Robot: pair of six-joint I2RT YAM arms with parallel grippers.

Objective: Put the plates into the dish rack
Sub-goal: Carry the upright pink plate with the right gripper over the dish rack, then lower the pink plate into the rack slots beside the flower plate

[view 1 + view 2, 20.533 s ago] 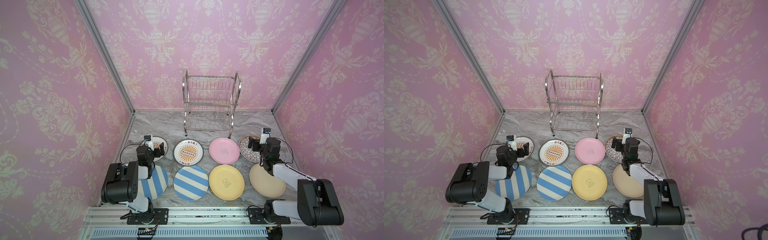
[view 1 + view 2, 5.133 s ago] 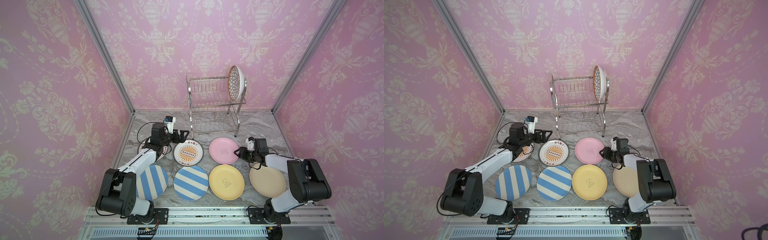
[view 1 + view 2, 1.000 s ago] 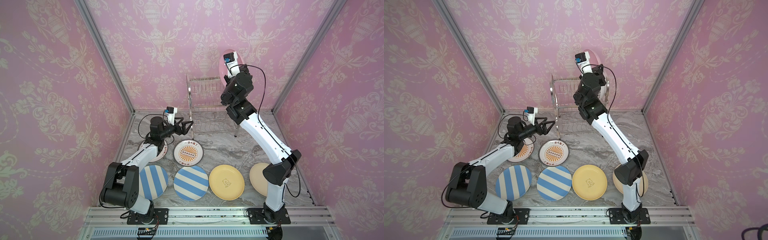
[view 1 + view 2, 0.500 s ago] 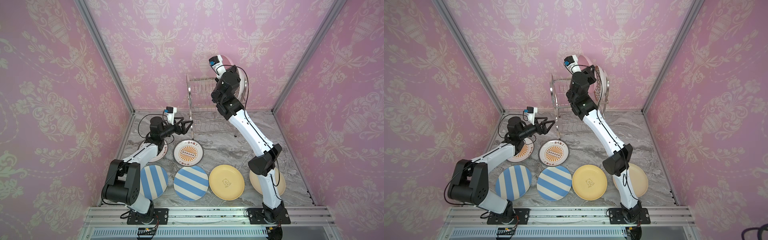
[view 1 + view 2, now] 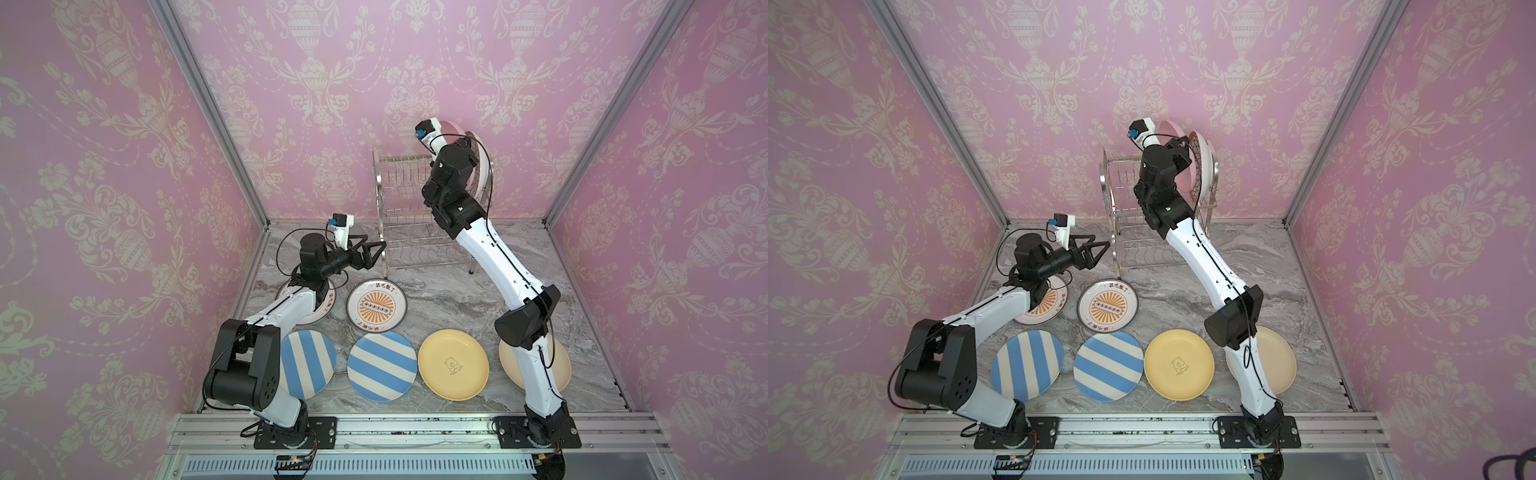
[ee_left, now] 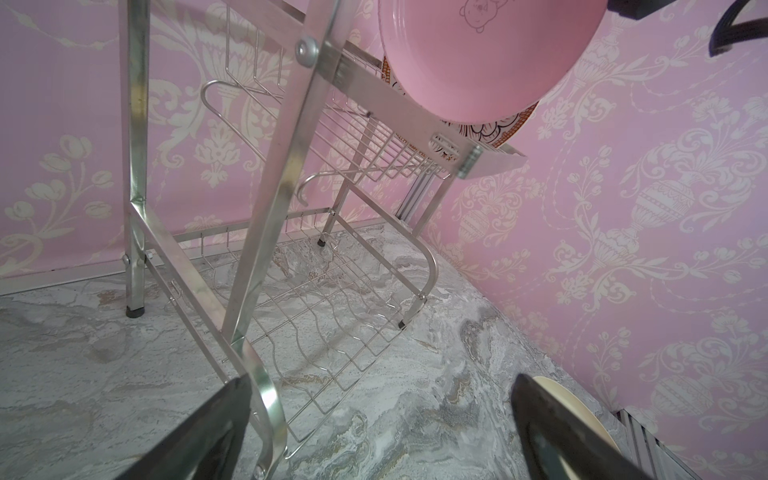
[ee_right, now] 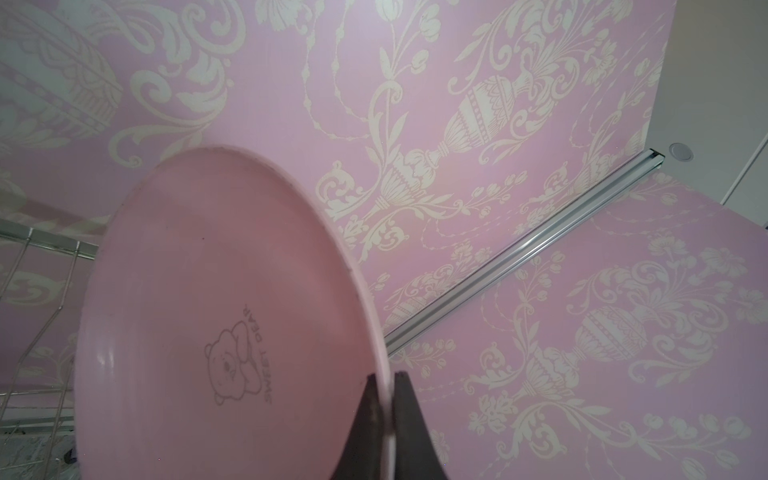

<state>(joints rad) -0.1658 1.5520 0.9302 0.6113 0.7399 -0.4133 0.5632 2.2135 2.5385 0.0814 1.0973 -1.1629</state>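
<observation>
The right gripper (image 7: 385, 376) pinches the thin rim of the glossy pink plate (image 7: 208, 311). It holds the plate on edge over the right end of the rack (image 5: 409, 216), at its top tier. The scale-patterned plate (image 6: 494, 126) stands just beside it there; I can't tell whether the pink one touches the wires. The rack is shiny steel tube and thin wire. The left gripper (image 5: 374, 245) hangs spread wide, with the rack's curved front foot just beside one finger. Flat on the veined marble table (image 5: 457, 291) lie round striped plates (image 5: 382, 365), sunburst plates (image 5: 376, 305), a yellow plate (image 5: 453, 363) and a beige plate (image 5: 561, 361).
</observation>
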